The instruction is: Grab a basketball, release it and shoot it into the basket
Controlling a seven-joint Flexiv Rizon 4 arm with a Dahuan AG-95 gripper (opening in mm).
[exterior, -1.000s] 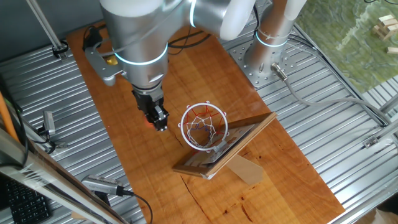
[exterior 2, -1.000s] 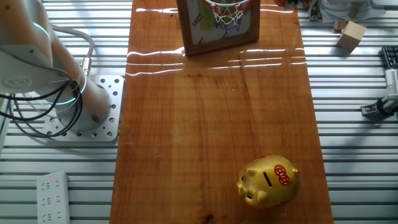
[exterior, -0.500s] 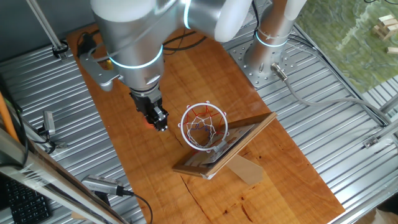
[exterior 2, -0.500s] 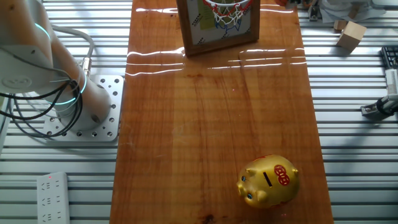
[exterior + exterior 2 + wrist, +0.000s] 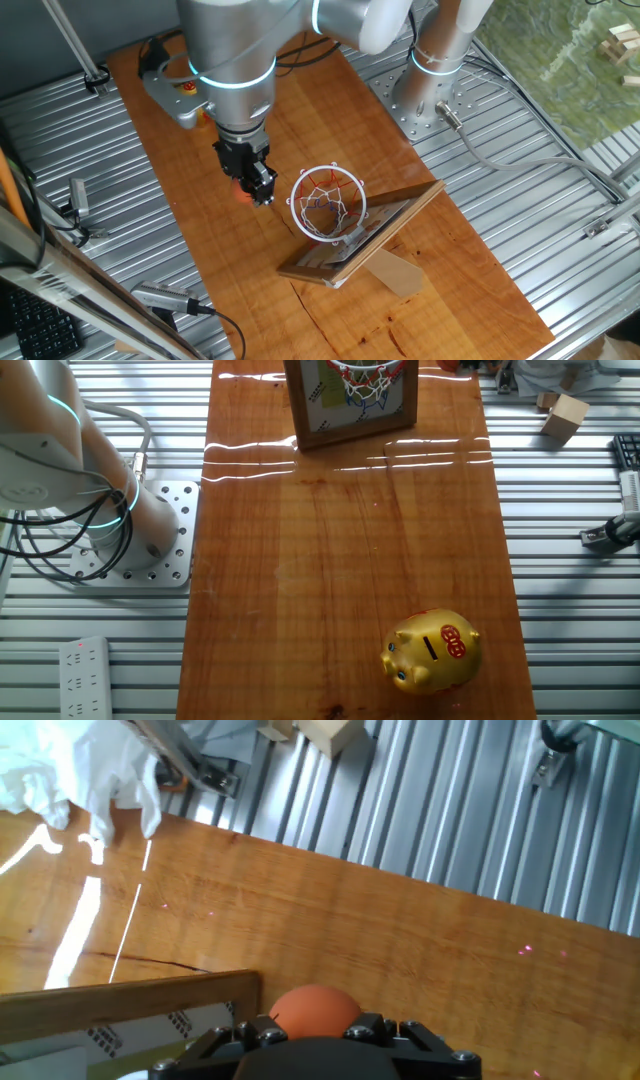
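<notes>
Now almost where I was half a second ago, hanging above the wooden table [image 5: 300, 130]. Gripper [image 5: 258, 190] closed on the basketball [image 5: 314, 1011], just left of the ring. Probably lining up for the release.

Robotics lab: ribbed metal bench [image 5: 80, 290], bolted arm base [image 5: 140, 560].

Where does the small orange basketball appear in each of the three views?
One fixed view: the basketball shows as an orange spot at the tool, left of the basket.
The other fixed view: only the ball's orange edge shows at the top edge, right of the basket.
Hand view: bottom centre, just above the tool body.
Shared landmark: the basket's wooden backboard.
</notes>
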